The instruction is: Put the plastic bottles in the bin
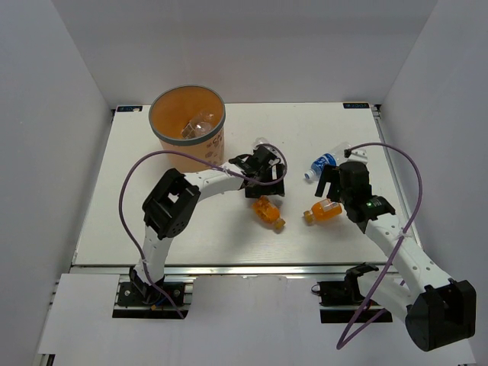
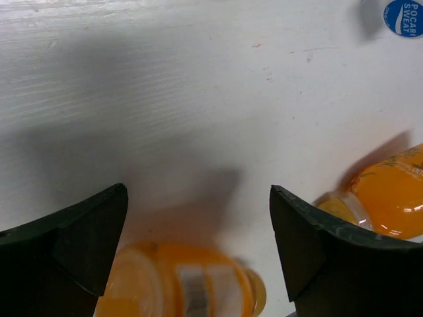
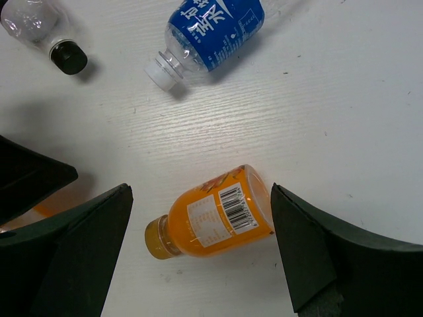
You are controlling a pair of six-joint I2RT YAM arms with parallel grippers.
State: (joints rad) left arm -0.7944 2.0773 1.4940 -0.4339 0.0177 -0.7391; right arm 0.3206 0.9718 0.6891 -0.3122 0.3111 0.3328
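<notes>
Spread wide and empty at the left hand, low over the white surface, with a stubby orange bottle lying on its side between the two fingers, untouched. Likewise wide and empty at the right hand, poised above a second orange bottle, flat on its side, cap toward the left arm. Farther out, a blue-labelled bottle with a white cap, also lying down, and near it a clear bottle with a black cap. At the far left of the surface, upright, the orange bin, grey-rimmed, with one more clear bottle already inside.
</notes>
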